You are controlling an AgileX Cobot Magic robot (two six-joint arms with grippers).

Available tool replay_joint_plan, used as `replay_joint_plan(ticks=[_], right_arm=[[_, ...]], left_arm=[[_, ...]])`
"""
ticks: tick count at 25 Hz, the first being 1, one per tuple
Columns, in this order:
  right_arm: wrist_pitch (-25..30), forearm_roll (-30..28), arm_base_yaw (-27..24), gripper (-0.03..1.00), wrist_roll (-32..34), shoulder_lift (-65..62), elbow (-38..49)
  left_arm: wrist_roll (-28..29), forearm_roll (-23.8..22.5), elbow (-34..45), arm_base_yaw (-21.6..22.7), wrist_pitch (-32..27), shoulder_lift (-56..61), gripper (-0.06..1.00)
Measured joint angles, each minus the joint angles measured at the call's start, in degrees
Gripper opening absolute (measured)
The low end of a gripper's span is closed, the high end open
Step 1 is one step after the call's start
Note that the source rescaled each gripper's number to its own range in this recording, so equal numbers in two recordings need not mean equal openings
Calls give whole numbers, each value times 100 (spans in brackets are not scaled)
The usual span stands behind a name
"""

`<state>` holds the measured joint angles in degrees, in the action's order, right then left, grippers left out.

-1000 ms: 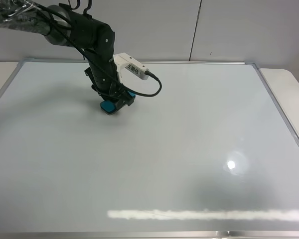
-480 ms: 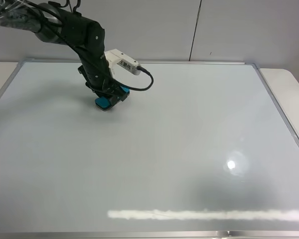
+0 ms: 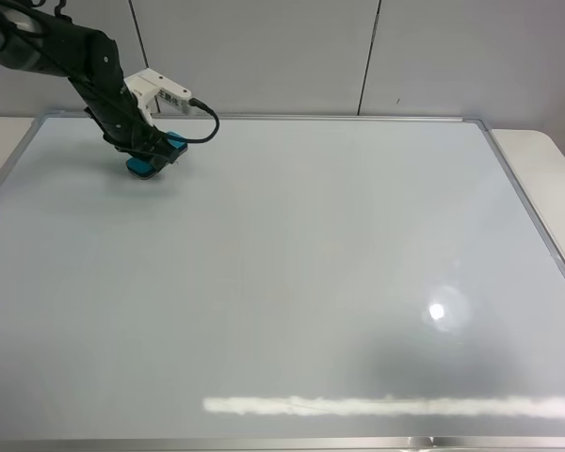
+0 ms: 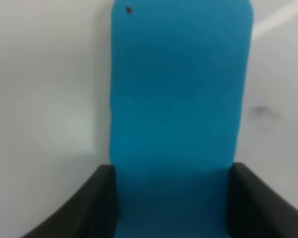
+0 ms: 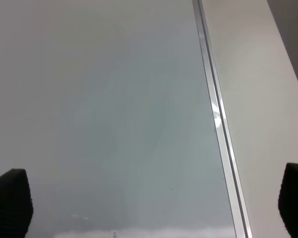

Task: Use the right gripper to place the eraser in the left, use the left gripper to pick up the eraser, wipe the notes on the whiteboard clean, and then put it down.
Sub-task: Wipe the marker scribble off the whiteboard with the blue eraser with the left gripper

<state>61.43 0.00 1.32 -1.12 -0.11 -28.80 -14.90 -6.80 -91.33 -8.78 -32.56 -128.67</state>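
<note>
Teal eraser (image 3: 141, 168) juts lengthwise from the left hand (image 3: 151, 155), 2 fingers (image 4: 84, 213) clenched on it (whiteboard (image 3: 311, 282), far-left corner).

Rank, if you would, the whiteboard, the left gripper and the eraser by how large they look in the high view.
1. the whiteboard, by far
2. the left gripper
3. the eraser, smallest, though the gripper covers most of it
</note>
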Motion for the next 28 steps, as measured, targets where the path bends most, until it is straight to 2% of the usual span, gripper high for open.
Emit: replay_joint_plan(ticks=[4, 9, 14, 20, 25, 28], right_arm=[[0, 0, 0, 100, 0, 0, 0], [0, 0, 0, 100, 0, 0, 0], [0, 0, 0, 100, 0, 0, 0], [0, 0, 0, 100, 0, 0, 0], [0, 0, 0, 100, 0, 0, 0], [0, 0, 0, 100, 0, 0, 0]], left_arm=[[-52, -18, 0, 102, -92, 0, 3], [-79, -73, 0, -40, -246, 0, 3], [-79, -162, -5, -514, -572, 6, 3], [-70, 138, -5, -1244, -804, 16, 3], [222, 291, -5, -1680, -831, 16, 3], [392, 322, 0, -1799, -842, 16, 3]])
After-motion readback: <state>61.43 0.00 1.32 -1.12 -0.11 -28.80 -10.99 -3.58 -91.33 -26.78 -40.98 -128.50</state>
